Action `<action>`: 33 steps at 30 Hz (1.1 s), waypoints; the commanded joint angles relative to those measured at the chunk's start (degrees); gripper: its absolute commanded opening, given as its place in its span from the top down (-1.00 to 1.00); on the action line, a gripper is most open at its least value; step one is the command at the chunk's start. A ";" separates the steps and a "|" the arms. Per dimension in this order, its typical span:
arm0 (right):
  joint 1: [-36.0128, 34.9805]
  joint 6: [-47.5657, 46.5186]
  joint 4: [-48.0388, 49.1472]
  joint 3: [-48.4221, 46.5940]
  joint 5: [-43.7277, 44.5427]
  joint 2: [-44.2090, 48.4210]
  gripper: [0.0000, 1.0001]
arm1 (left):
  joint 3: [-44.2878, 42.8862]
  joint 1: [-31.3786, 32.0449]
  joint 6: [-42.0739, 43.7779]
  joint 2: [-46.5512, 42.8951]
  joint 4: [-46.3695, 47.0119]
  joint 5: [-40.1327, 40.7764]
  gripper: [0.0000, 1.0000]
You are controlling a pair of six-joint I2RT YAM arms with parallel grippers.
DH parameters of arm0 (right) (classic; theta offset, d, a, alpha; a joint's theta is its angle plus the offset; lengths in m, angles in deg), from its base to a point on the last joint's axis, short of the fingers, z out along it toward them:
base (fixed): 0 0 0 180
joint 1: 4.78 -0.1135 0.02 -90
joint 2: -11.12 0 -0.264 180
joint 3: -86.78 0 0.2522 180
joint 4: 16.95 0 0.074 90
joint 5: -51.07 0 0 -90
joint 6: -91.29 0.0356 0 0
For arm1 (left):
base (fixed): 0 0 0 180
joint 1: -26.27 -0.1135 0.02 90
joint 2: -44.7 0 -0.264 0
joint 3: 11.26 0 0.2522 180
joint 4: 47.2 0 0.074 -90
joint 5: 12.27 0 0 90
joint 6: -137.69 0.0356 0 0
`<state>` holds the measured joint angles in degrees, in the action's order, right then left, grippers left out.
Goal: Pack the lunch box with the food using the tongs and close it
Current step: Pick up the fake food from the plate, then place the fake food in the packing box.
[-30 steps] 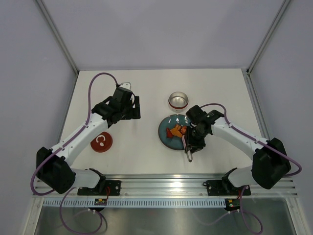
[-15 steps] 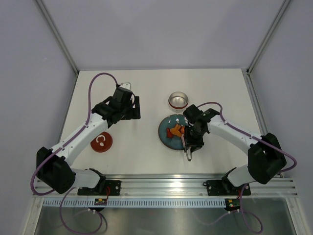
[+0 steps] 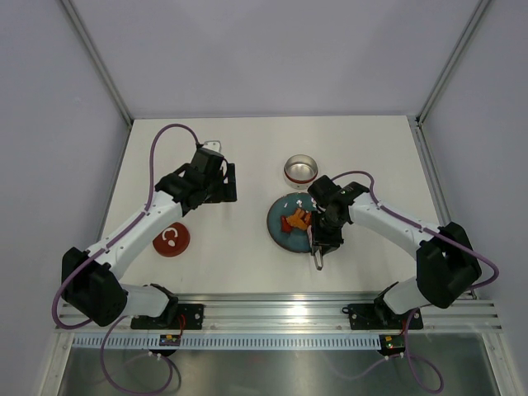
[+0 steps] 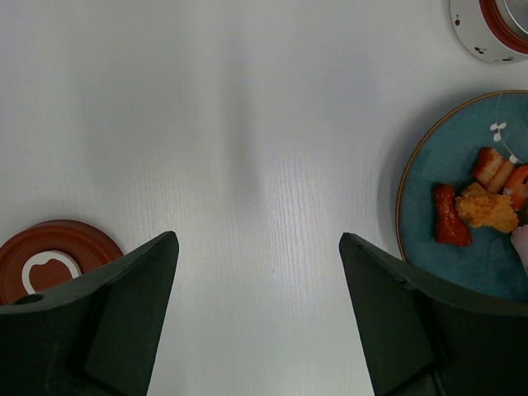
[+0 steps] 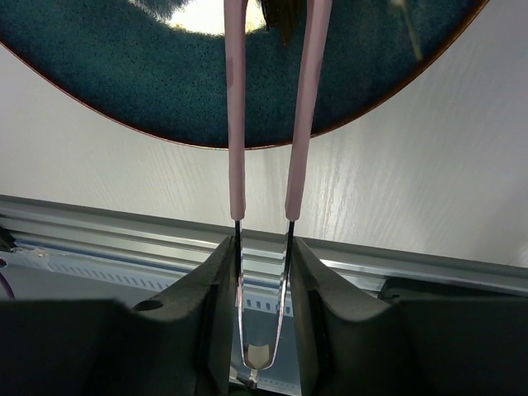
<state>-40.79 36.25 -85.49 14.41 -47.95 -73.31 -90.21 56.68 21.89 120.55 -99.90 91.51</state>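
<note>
Right gripper [image 3: 321, 233] has crept very slightly left since a second ago. Left arm hasn't budged.

Right jaws are pinching the tongs [image 3: 318, 254], clamped across both legs just ahead of the spring bend. The bend pokes out toward the near edge and the legs reach in over the plate rim. In the wrist view the legs run near parallel with a narrow gap. Tips are out of frame, so can't tell if they've got a piece.

Left gripper [image 4: 257, 247] is spread wide and holds nothing, hanging over bare table between lid [image 4: 49, 257] and plate.

Food [image 3: 295, 221] is clumped on the plate, right where the tong tips end. Tin [image 3: 300, 170] stands open just behind the plate. Lid lies well off to the left.

Handling, my read:
- Tongs are thin, springy and slick, and could twist in the jaws. The hold near the bend looks right.
- Pieces look light, soft and irregular. Pinch across the thickest part, gently, or they squash or pop out.
- Tin is light and will likely skate if nudged.
</note>
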 commanded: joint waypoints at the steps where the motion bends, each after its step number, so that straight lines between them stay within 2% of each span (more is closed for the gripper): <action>1: -0.90 0.11 0.03 -2.38 1.10 1.01 0.52 | -0.03 -0.27 -0.48 -0.44 1.94 0.81 -0.67; 6: -0.99 -0.33 -2.33 -3.88 2.42 2.33 0.68 | -0.20 -0.18 -0.65 -0.45 2.02 0.64 -0.67; 7: -1.08 -0.59 -2.87 -4.66 3.21 2.51 0.82 | -0.12 -0.18 -0.74 -0.44 2.20 0.63 -0.67; 11: -1.08 -1.12 -4.63 -6.86 4.01 3.56 1.00 | -0.29 -0.18 -0.65 -0.44 2.02 0.55 -0.67; 23: -1.08 -4.89 -6.56 -16.26 7.26 1.11 1.00 | -1.34 -0.27 -0.39 -0.36 1.41 0.90 -0.67; 33: 4.10 -12.54 -4.37 -34.90 7.35 -14.45 1.00 | -0.82 -0.18 -0.30 -1.76 0.71 2.04 -0.67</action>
<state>-39.28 27.40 -91.39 -15.25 -41.39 -84.98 -90.17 56.66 21.72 120.51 -100.33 91.86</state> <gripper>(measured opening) 0.327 0.830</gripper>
